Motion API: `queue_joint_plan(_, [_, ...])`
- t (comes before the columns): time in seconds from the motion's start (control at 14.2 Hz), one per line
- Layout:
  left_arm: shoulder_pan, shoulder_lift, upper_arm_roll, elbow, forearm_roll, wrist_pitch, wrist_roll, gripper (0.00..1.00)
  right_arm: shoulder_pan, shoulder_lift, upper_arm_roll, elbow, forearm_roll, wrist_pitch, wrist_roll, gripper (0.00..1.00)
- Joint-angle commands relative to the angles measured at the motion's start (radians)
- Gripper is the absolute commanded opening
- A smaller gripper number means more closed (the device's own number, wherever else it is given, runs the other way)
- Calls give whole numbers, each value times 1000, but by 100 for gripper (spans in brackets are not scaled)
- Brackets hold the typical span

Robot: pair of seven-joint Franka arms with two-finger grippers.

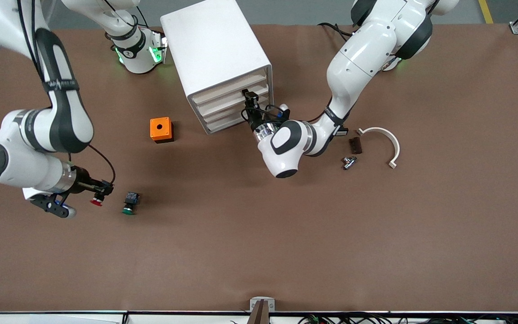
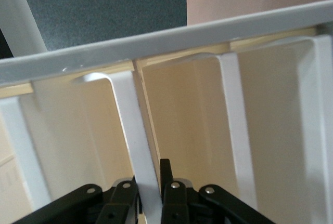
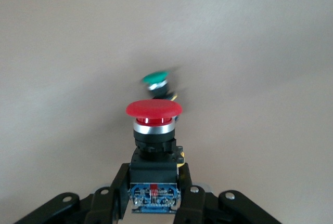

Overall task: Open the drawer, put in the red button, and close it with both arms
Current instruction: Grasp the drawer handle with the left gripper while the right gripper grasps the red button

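Note:
The white cabinet (image 1: 214,49) stands mid-table with its four cream drawer fronts (image 1: 232,96) looking shut. My left gripper (image 1: 250,102) is at those fronts; in the left wrist view (image 2: 150,193) its fingers (image 2: 174,195) close on a white lip (image 2: 140,151) of a drawer front. My right gripper (image 1: 102,191) is over the table toward the right arm's end. It is shut on the black-and-blue body of the red button (image 1: 96,201), whose red cap (image 3: 154,108) points away from the wrist, with the gripper (image 3: 154,195) gripping both sides of the body.
A green-capped button (image 1: 129,203) lies on the table beside the red one, also in the right wrist view (image 3: 156,80). An orange box with a hole (image 1: 161,129) sits beside the cabinet. A white arc (image 1: 387,141), a brown piece (image 1: 355,145) and a small metal part (image 1: 348,162) lie toward the left arm's end.

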Motion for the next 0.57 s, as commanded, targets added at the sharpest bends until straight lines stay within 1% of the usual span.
queue_joint_plan(0.0, [33, 21, 10, 16, -14, -2, -6, 13, 105, -99, -5, -52, 9, -49, 203, 0])
queue_joint_plan(0.14, [56, 21, 15, 16, -14, -1, -6, 13, 177, -126, -5, -52, 22, -82, 324, 0])
queue_joint_plan(0.21, [69, 23, 15, 16, -11, -1, -6, 13, 220, -139, -7, -52, 38, -85, 393, 0])
queue_joint_plan(0.49, [126, 25, 16, 17, -6, 16, -6, 13, 373, -177, -5, -68, 44, -82, 646, 0])
